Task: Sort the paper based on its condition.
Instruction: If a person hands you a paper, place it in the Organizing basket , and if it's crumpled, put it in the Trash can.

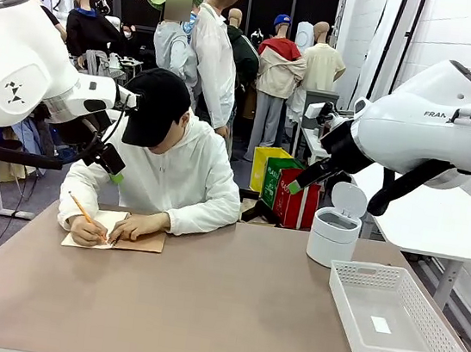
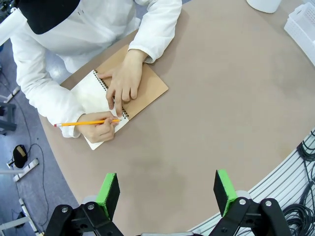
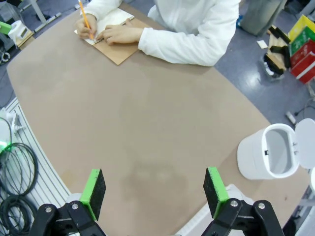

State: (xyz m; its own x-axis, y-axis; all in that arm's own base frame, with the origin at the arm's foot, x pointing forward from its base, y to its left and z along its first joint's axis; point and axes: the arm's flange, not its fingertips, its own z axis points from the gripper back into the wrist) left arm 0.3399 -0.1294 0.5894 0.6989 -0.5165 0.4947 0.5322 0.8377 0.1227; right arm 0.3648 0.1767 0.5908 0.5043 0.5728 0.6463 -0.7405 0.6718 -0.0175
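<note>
A person (image 1: 172, 163) in a white hooded top and black cap sits at the far left of the brown table (image 1: 217, 313), bent over an open notebook (image 2: 147, 86) with a brown cover. The paper (image 2: 91, 96) is the white sheet lying just left of the notebook's wire spine in the left wrist view, at the far left edge of the table. It is bound into the notebook. One hand (image 2: 98, 130) rests on the near corner of the paper and holds an orange pencil (image 2: 81, 123) with its tip close to the spine. The other hand (image 2: 125, 81) lies flat across the spine, touching both the paper and the brown cover. The left gripper (image 2: 166, 189) hangs high above the near left part of the table, well apart from the notebook, its green-padded fingers spread wide with nothing between them. The right gripper (image 3: 153, 191) hangs high over the right side, its fingers also spread wide and holding nothing. A white bin (image 1: 332, 232) with its lid tipped up stands on the far right of the table. A white mesh basket (image 1: 344, 312) sits just in front of the bin, at the near right.
</note>
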